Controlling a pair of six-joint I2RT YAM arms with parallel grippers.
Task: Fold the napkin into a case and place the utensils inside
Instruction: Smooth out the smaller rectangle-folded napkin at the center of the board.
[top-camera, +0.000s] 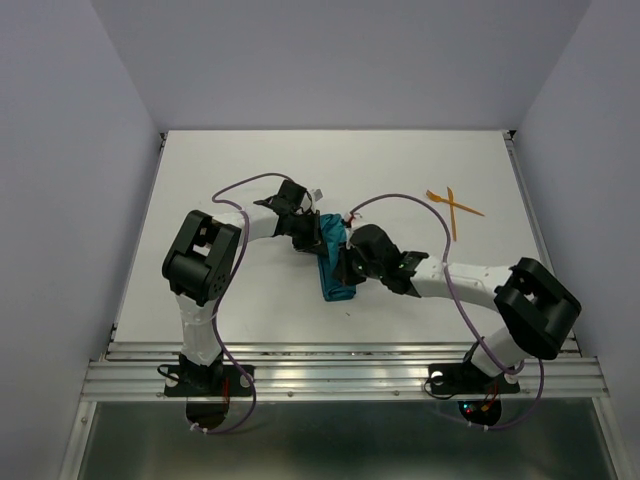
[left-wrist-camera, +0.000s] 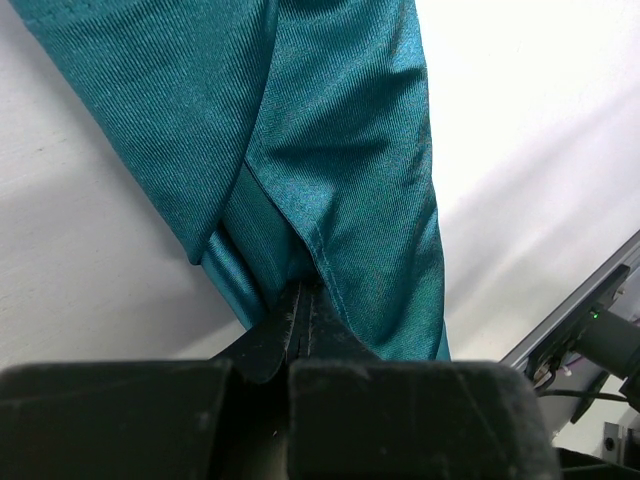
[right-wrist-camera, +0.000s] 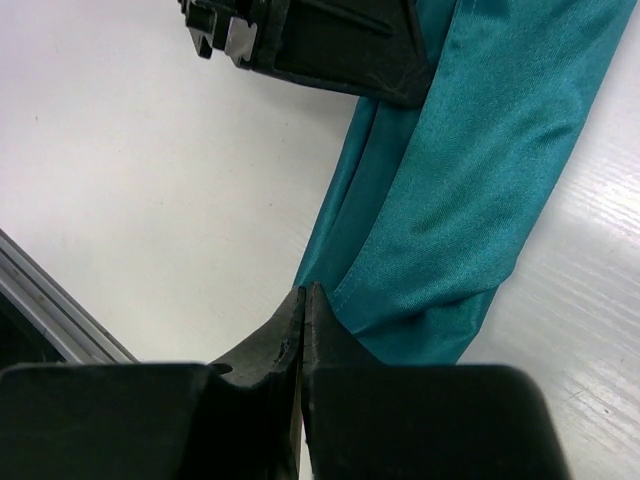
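Observation:
The teal napkin (top-camera: 333, 262) lies mid-table, folded into a narrow strip running front to back. My left gripper (top-camera: 317, 244) is at the middle of its left edge; in the left wrist view the gripper (left-wrist-camera: 303, 290) is shut on a fold of the napkin (left-wrist-camera: 340, 150). My right gripper (top-camera: 346, 270) is at the near end; in the right wrist view it (right-wrist-camera: 305, 292) is shut at the napkin's (right-wrist-camera: 470, 170) left edge, pinching it. The left gripper's body (right-wrist-camera: 330, 45) shows at the top of that view. Two orange utensils (top-camera: 452, 207) lie crossed at the back right, away from both grippers.
The white table (top-camera: 240, 160) ends at a metal rail (top-camera: 340, 375) along the front; the rail also shows in the right wrist view (right-wrist-camera: 40, 300) and left wrist view (left-wrist-camera: 590, 320). Lavender walls close in the back and both sides. Purple cables loop over both arms.

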